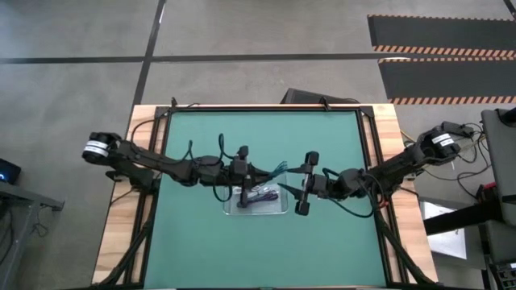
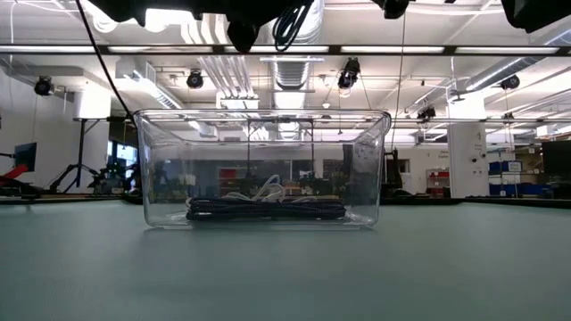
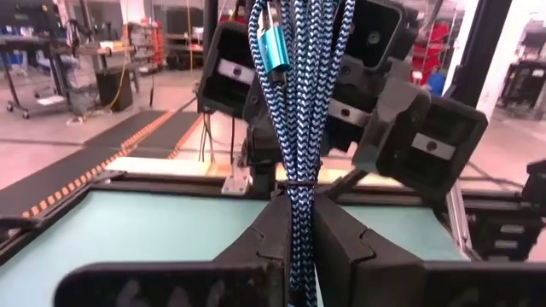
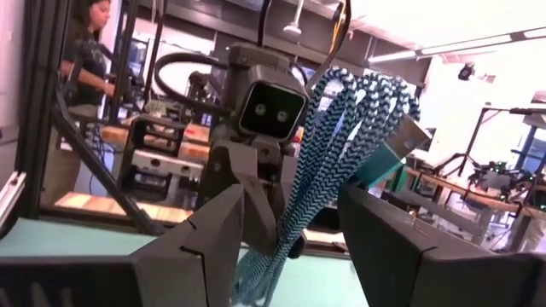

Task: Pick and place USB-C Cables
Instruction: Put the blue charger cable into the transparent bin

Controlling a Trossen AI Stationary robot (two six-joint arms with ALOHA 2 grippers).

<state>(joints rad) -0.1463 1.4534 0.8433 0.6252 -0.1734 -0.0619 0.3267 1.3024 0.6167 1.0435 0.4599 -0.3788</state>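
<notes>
The teal braided USB-C cable bundle (image 1: 278, 170) (image 3: 294, 102) (image 4: 341, 145) is in the air above the clear tray (image 1: 230, 211) (image 2: 161, 178). My left gripper (image 1: 260, 171) (image 3: 294, 213) is shut on it. My right gripper (image 1: 306, 182) (image 4: 290, 194) is open. Its two fingers stand on either side of the bundle's free looped end, apart from it. In the tray lie a dark cable bundle (image 2: 268, 209) (image 1: 262, 197) and a white one (image 2: 268, 189), resting on its floor. A second white bundle does not show. My left gripper pinches the teal bundle between its two fingers, just behind the thin tie band (image 3: 296, 182), at the end away from the loops. The fingers come level from the table's left and lie along the bundle. It is lifted clear, its looped end with a teal plug (image 3: 275, 47) reaching toward my right gripper.
The green mat (image 1: 201, 234) has free room around the tray on all sides. A black frame (image 1: 161, 121) borders the mat. Beyond the table stand workbenches and a person (image 4: 85, 51).
</notes>
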